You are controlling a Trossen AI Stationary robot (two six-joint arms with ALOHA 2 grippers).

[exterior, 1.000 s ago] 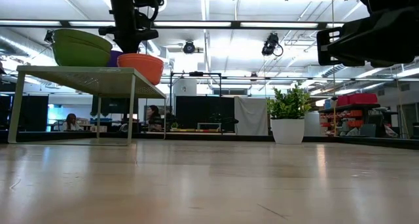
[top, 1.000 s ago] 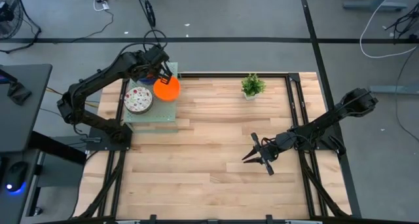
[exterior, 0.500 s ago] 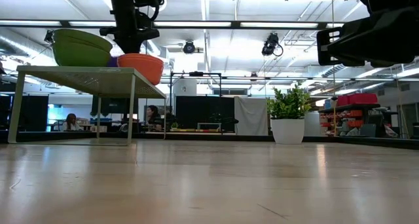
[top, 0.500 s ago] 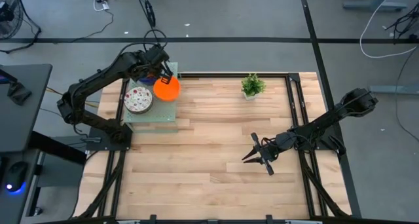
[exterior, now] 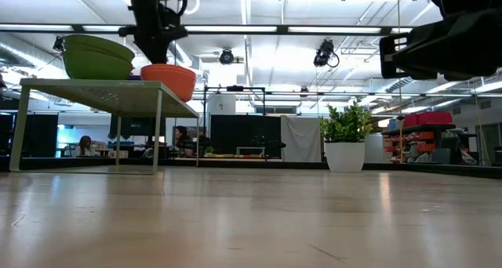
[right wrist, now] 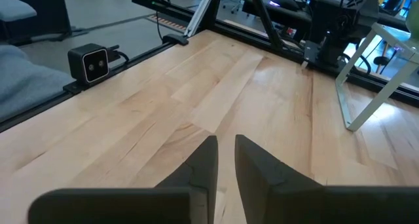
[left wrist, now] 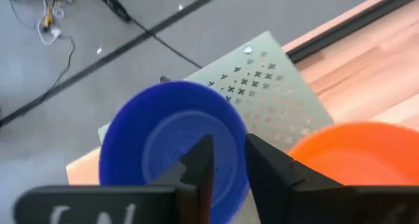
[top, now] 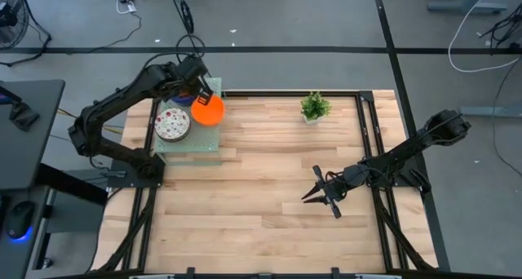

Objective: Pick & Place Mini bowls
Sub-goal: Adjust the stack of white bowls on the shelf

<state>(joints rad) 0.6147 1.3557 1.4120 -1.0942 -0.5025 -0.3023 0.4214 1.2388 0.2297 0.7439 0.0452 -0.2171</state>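
**Now the blue bowl sits on the rack, fingers just above it**

Evidently the step in hand is the release of a bowl onto the pale green perforated rack [top: 189, 140] at the upper left of the high view. Left to right there, the white speckled bowl [top: 172, 124] sits on the rack's left part, the blue bowl [left wrist: 171, 145] lies at its far corner under the left gripper [top: 198, 81], and the orange bowl [top: 207, 110] sits just beside it toward the centre of the desk [top: 269, 197].

In the left wrist view the fingers [left wrist: 196, 166] stand slightly apart over the blue bowl's hollow, clamped on nothing that I can see. To finish well, I judge the arm should rise straight up before swinging away, so neither tip drags the blue rim nor nudges the orange bowl, which sits close to the rack's edge.

Further right, a small potted plant [top: 314, 107] stands at the desk's far edge. The right gripper [top: 314, 194] waits low over the bare wood at centre right, its fingers nearly together with a narrow gap, holding nothing.

No brand, label or legible writing shows; the rack carries only punched crosses and dots.
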